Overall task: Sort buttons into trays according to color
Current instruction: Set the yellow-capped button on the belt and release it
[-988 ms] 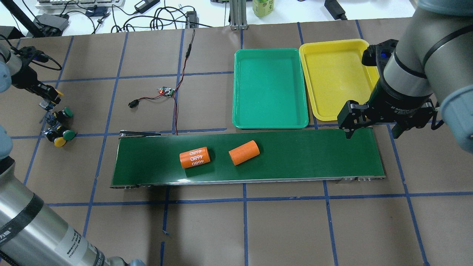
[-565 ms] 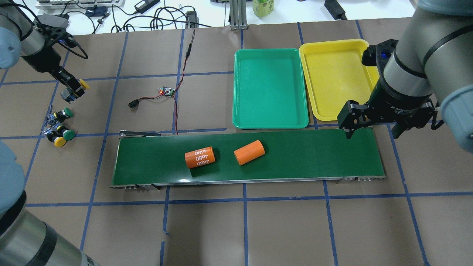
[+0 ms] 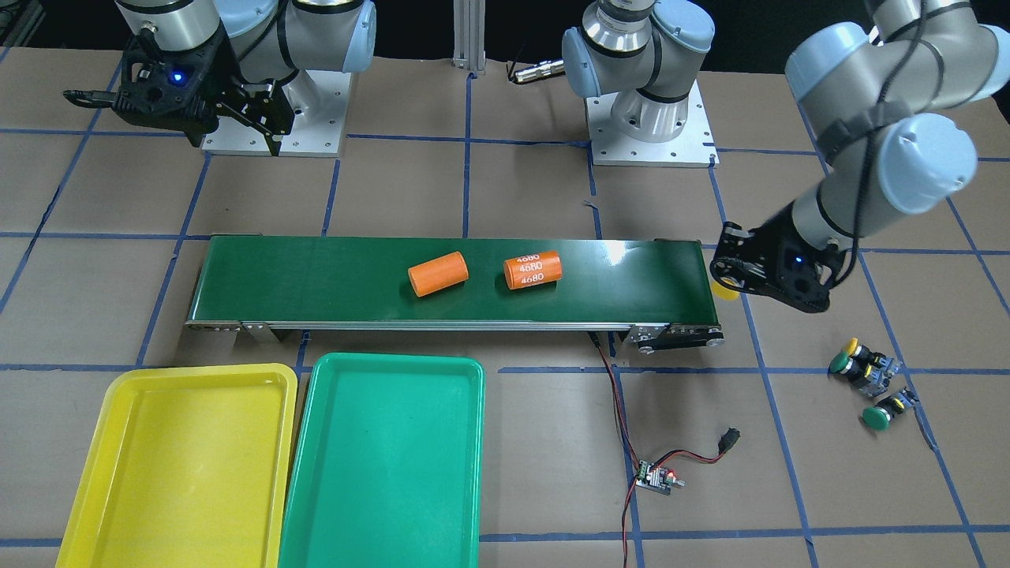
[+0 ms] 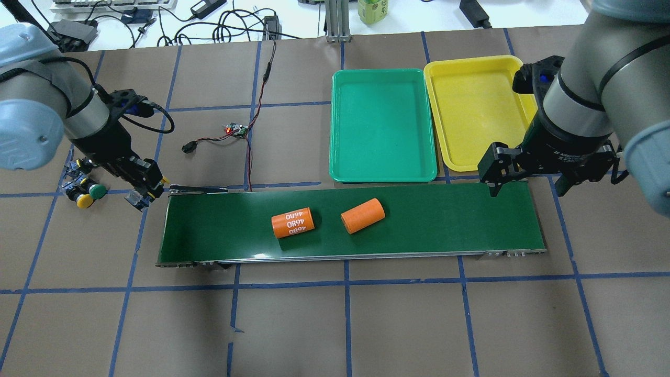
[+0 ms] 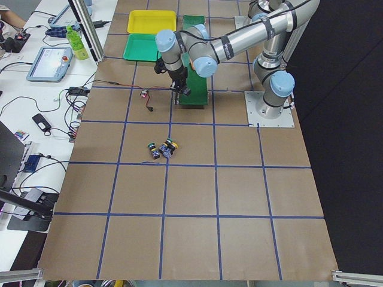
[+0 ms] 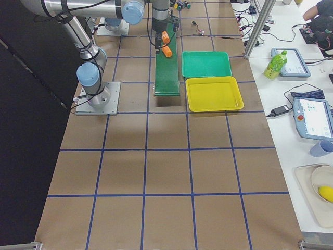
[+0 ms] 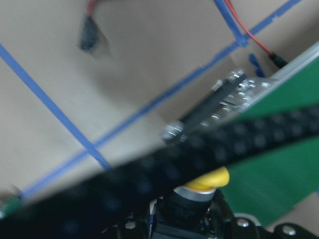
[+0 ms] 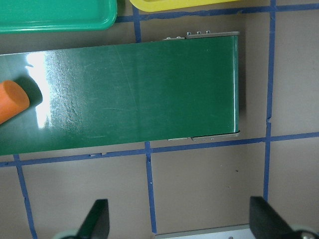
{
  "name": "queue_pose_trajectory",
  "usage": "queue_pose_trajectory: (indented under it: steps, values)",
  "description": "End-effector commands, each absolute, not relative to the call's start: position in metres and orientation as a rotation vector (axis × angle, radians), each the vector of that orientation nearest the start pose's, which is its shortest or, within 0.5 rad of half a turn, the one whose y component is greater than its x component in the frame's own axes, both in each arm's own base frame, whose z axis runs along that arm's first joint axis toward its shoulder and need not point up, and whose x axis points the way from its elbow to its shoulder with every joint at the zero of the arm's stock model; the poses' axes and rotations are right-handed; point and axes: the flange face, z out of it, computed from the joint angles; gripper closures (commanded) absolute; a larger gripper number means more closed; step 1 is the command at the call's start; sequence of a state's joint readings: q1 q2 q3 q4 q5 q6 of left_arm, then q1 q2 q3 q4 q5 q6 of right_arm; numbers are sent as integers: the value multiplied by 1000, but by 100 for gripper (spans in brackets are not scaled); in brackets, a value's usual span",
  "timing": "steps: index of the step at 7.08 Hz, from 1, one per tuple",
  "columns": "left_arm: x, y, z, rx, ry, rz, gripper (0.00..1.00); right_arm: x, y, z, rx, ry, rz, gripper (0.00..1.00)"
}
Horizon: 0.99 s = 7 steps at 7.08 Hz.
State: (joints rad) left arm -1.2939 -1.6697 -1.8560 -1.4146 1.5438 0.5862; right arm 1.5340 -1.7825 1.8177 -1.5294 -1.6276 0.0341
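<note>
My left gripper is shut on a yellow-capped button and holds it just off the left end of the conveyor; its cap also shows in the front view. A yellow button and a green button lie together at the far left. Another green button lies near them, mostly hidden by my left arm in the overhead view. The green tray and yellow tray are both empty. My right gripper is open and empty over the belt's right end.
The dark-green conveyor belt carries two orange cylinders, one marked 4680 and one plain. A small circuit board with red wires lies behind the belt's left end.
My left gripper has carried the yellow button from the far left of the table toward the conveyor's left end. Both orange cylinders have drifted right on the belt. The right arm has not moved.
</note>
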Motion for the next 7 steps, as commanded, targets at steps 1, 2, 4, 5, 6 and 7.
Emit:
queue_pose_trajectory:
  steps: [1, 2, 4, 5, 6, 7]
  values:
    - [-64, -470, 297, 82, 3191, 374, 100, 113, -399, 457, 109, 3194, 123, 0]
    - [-86, -473, 273, -57, 3170, 334, 100, 113, -399, 457, 112, 3194, 123, 0]
    - [-103, -460, 248, -134, 3156, 305, 100, 113, -399, 457, 109, 3194, 123, 0]
    - [-101, -461, 246, -130, 3156, 297, 1, 113, -399, 457, 109, 3194, 123, 0]
    - [-99, -462, 251, -127, 3147, 266, 0, 113, -399, 457, 107, 3194, 125, 0]
    - [-90, -467, 268, -149, 3150, 222, 0, 113, -399, 457, 112, 3194, 123, 0]
